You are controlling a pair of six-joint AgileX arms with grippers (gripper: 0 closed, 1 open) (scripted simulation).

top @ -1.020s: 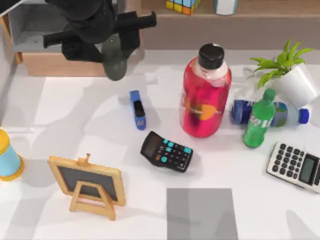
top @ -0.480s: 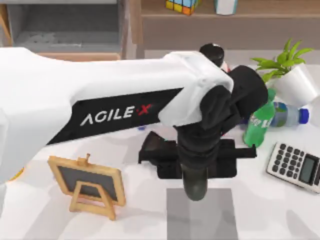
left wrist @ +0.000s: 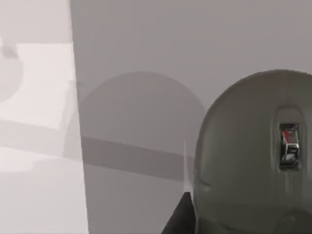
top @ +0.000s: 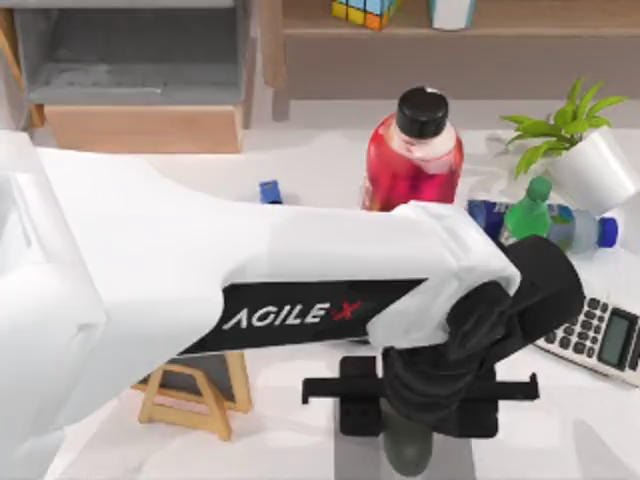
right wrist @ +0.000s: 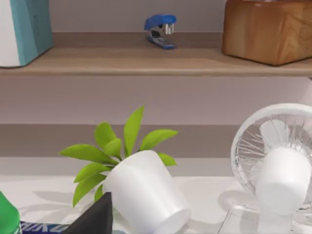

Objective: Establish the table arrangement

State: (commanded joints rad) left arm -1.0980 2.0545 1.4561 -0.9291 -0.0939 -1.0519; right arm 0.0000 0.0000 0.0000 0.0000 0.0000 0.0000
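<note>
The left gripper (top: 408,440) is reaching across to the table's (top: 120,170) front edge, gripping a grey computer mouse (top: 407,452) between its fingers and holding it above the grey mat (left wrist: 146,58) that is lying at the middle of that front edge. A wooden chalkboard easel (top: 190,395) is standing near the front left. Toward the back right, a red bottle (top: 412,150), a green bottle (top: 528,210) and a tipped potted plant (top: 590,160) are clustered, with a calculator (top: 605,340) sitting by the right edge. I cannot tell whether the right gripper is open.
</note>
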